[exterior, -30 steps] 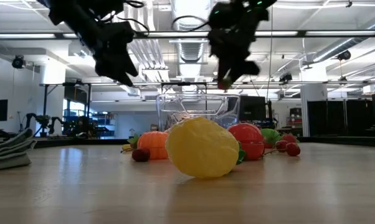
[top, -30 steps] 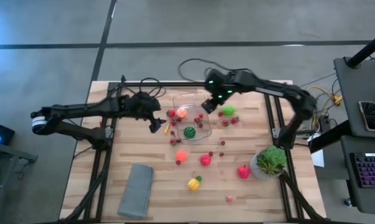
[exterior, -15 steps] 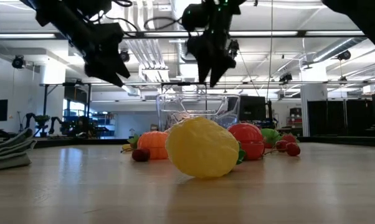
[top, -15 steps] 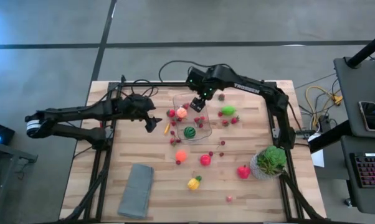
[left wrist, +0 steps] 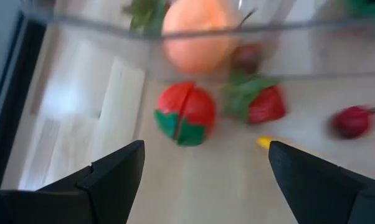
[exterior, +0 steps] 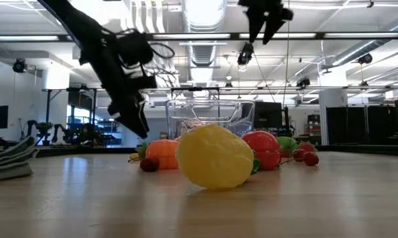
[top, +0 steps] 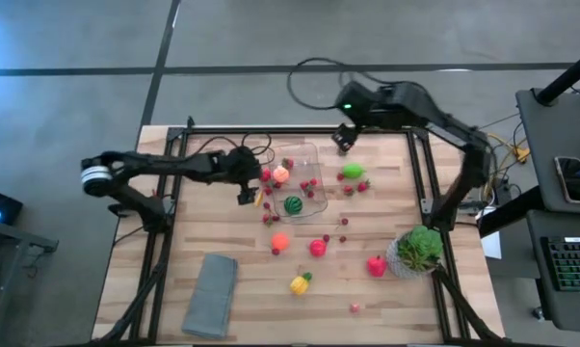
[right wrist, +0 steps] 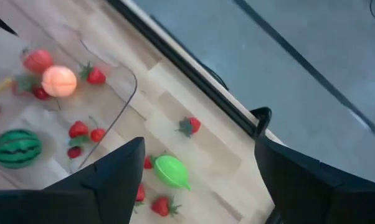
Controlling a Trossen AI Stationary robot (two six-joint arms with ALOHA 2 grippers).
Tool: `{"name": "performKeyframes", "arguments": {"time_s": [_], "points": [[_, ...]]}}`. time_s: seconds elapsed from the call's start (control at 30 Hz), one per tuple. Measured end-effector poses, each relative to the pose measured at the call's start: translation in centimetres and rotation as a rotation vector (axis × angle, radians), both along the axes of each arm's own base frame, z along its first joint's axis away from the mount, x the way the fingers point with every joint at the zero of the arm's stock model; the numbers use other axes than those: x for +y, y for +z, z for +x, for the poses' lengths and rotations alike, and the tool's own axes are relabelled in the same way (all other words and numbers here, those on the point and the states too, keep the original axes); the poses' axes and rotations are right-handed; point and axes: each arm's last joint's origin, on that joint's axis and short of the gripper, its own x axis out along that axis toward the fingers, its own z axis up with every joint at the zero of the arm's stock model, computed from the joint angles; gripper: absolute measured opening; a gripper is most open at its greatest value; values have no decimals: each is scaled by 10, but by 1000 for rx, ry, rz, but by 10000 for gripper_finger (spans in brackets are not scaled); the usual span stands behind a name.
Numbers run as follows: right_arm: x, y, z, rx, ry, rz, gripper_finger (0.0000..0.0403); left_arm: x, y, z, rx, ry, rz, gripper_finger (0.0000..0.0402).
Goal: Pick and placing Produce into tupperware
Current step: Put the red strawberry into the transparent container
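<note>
At the tupperware's [top: 298, 180] nine o'clock, the released left hand [top: 246, 194] faces a red tomato [left wrist: 185, 114] nearest it.

The clear tupperware [top: 298, 181] sits open near the middle of the worktop. Inside it lie a green watermelon [top: 293, 204], a peach-orange fruit [top: 280, 174] and small red berries. More produce lies around it: a green one [top: 353, 172], a yellow one [top: 300, 283], red ones [top: 317, 248].
</note>
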Motion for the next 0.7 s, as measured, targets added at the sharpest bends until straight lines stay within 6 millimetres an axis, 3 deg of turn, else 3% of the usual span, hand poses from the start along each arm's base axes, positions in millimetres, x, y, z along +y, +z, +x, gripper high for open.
{"name": "performKeyframes", "arguments": {"time_s": [0.13,0.27,0.53,0.7], "points": [[9,13,-26,-75,-65,-18,299,14,-6,7,19,10,12,327],[16,14,-43,-98,-96,-15,297,26,-4,14,-3,-30,16,327],[21,-8,-58,-55,-165,6,295,34,-22,24,28,-93,-70,321],[20,-23,-56,-2,-169,24,290,36,-25,28,38,-105,-71,286]]}}
